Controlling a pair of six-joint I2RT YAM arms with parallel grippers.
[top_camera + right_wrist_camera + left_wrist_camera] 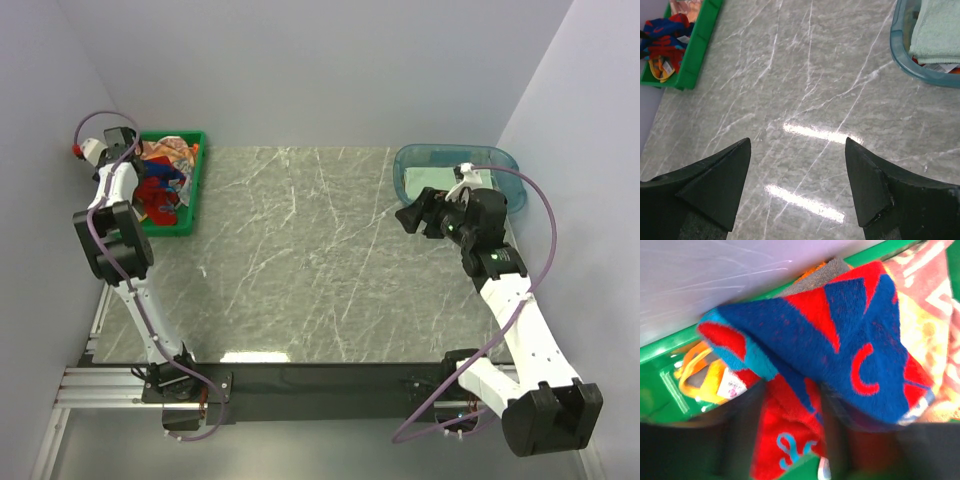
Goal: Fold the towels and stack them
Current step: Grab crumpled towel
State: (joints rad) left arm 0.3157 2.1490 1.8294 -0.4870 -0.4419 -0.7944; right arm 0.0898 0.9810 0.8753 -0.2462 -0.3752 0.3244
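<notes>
A red towel with blue lettering [840, 340] lies bunched in the green tray [197, 190] at the far left, on top of a tan patterned towel [930, 315] and an orange-grey one [700, 377]. My left gripper [790, 440] is down in that pile. Its blurred dark fingers [740, 440] stand on either side of a red fold, and whether they pinch it does not show. A sage green towel [940, 30] lies folded in the clear blue tub [455, 160]. My right gripper [797, 150] hovers open over bare table beside the tub, holding nothing.
The marble table [300, 260] stretches between the tray and the tub. White walls close the back and both sides. The left arm [112, 240] leans along the left wall and the right arm [500, 290] reaches up the right side.
</notes>
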